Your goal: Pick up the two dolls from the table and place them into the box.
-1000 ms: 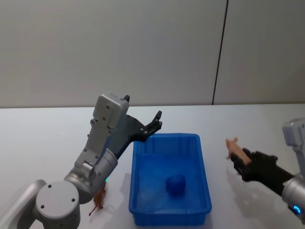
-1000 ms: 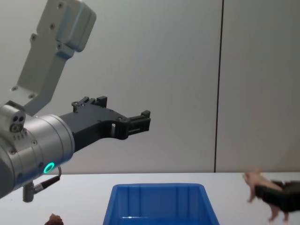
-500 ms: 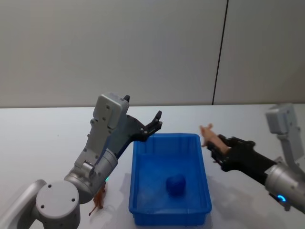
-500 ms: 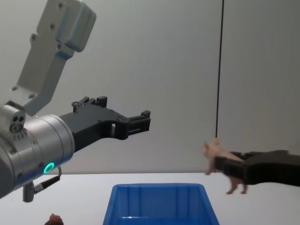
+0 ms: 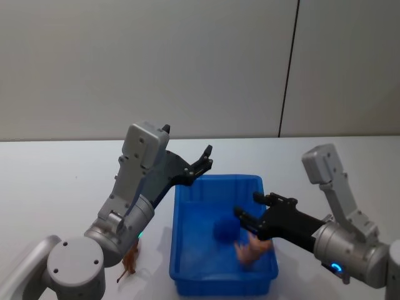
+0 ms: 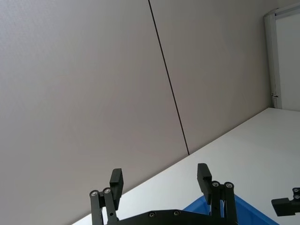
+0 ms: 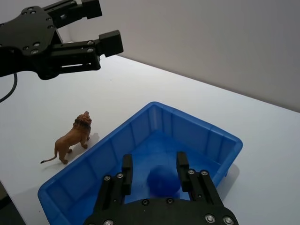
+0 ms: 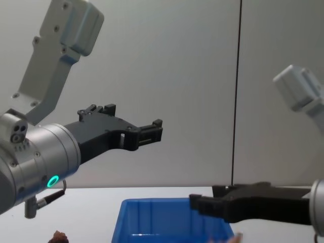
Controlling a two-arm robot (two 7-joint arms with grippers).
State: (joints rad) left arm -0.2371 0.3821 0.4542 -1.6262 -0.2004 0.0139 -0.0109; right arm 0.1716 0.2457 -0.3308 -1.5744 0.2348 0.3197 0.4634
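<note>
The blue box [image 5: 177, 226] [image 7: 201, 123] [image 8: 152, 223] stands on the white table [image 5: 62, 181]. A rounded blue doll [image 5: 224, 229] [image 7: 161, 180] lies inside it. My right gripper [image 5: 248, 207] [image 7: 153, 164] [image 8: 205, 196] hangs open just above the box, nothing between its fingers. Below it a blurred pinkish toy animal [image 5: 253, 249] is inside the box near its front right corner. A reddish-brown lion doll [image 5: 130, 261] [image 7: 72, 137] [image 8: 61, 236] stands on the table left of the box. My left gripper [image 5: 201, 161] [image 6: 159, 180] [image 8: 134, 117] is open, raised above the box's far left corner.
A plain grey wall with a dark vertical seam [image 5: 287, 81] rises behind the table. White tabletop spreads to the right of the box [image 7: 262, 164] and to the far left.
My right gripper swung left from the table's right side to over the box with the pinkish toy, then opened; the toy now sits low in the box. The left arm stayed still.
</note>
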